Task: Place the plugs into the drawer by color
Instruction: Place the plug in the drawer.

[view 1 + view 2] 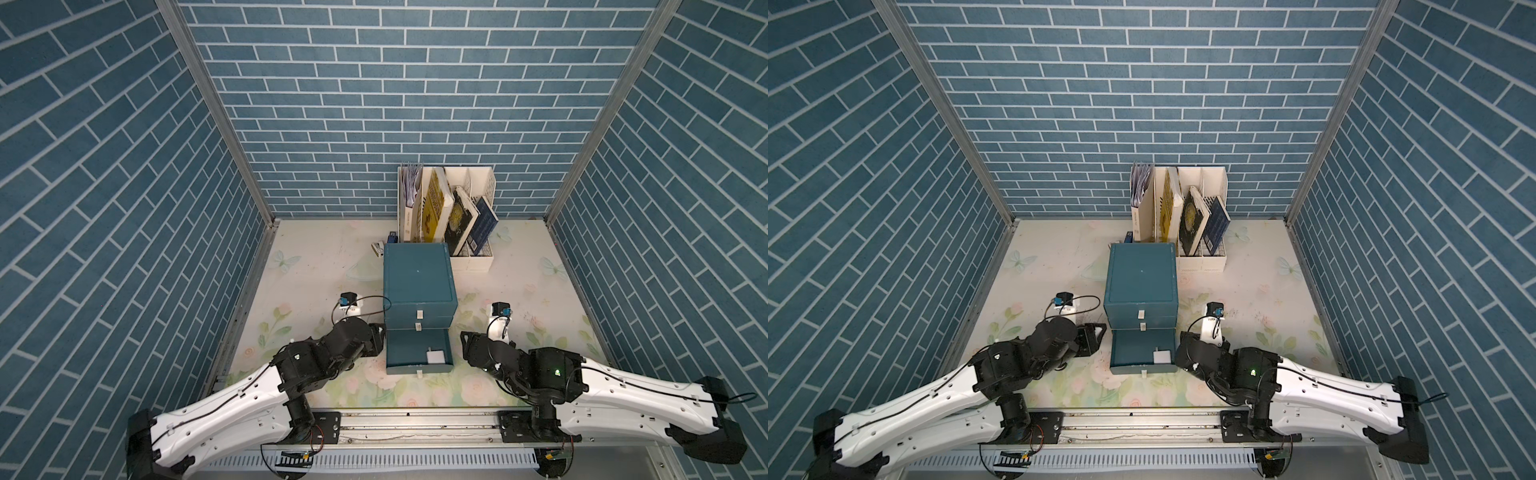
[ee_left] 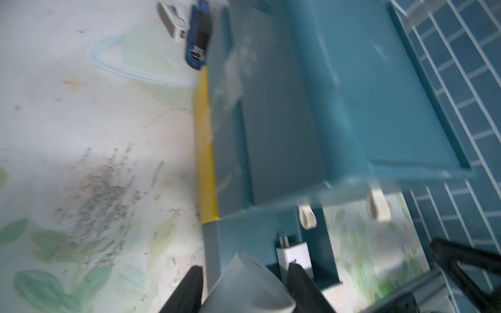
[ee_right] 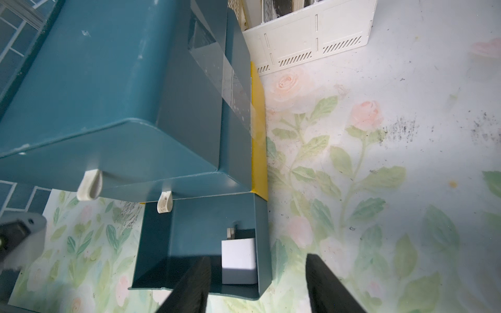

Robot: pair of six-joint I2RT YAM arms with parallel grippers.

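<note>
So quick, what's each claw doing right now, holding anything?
Left claw: closed on a pale plug.
Right claw: open, holding nothing.

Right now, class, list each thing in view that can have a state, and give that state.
Bottom drawer, open.
Middle drawer, shut.
Top drawer, shut.
White plug, lying in bottom drawer.
Left fingers, shut on pale plug.
Right fingers, open, empty.
Books, leaning in rack.
</note>
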